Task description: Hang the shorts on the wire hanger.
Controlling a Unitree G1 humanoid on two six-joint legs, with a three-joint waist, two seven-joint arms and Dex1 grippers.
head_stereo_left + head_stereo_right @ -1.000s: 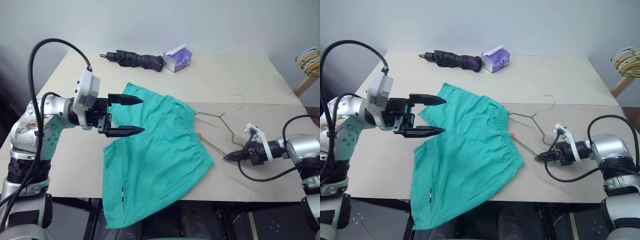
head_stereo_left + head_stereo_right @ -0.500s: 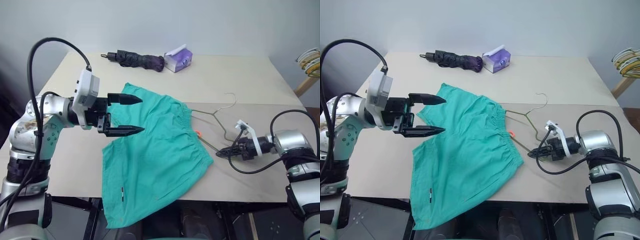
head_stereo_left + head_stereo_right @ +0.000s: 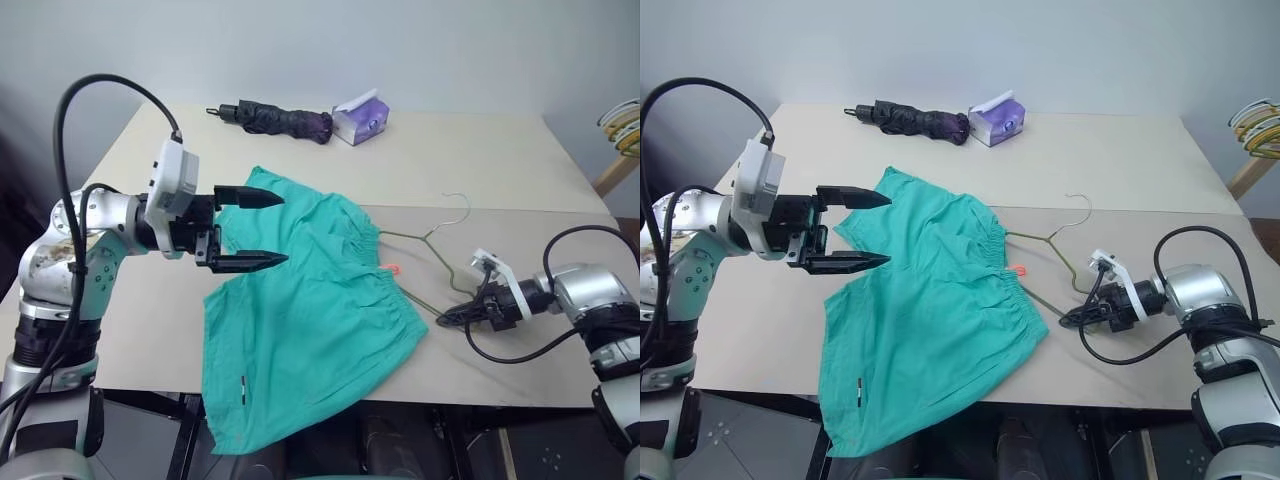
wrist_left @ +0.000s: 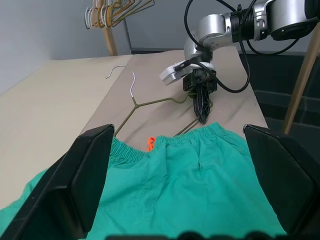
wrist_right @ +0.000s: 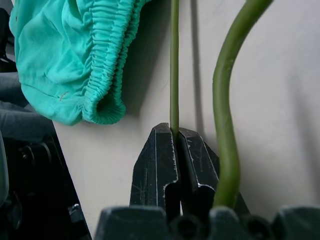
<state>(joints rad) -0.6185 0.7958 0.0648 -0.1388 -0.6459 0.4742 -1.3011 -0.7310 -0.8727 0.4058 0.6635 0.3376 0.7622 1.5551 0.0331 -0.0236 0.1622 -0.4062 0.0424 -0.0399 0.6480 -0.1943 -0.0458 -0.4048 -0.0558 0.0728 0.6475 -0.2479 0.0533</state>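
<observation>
thin olive wire hanger (image 3: 1055, 262), stiff and light, pinched flat on table (image 3: 1120, 160) by shut right gripper (image 3: 1072, 319); limp shorts (image 3: 930, 320) beside it, best gathered at waistband by wide-open left gripper (image 3: 872, 229) hovering above.

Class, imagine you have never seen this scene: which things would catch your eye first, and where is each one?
The teal shorts sprawl across the middle of the table, one leg hanging over the near edge. The left gripper hovers open above their left side. To the right, the right gripper is shut on the wire hanger beside the waistband.
</observation>
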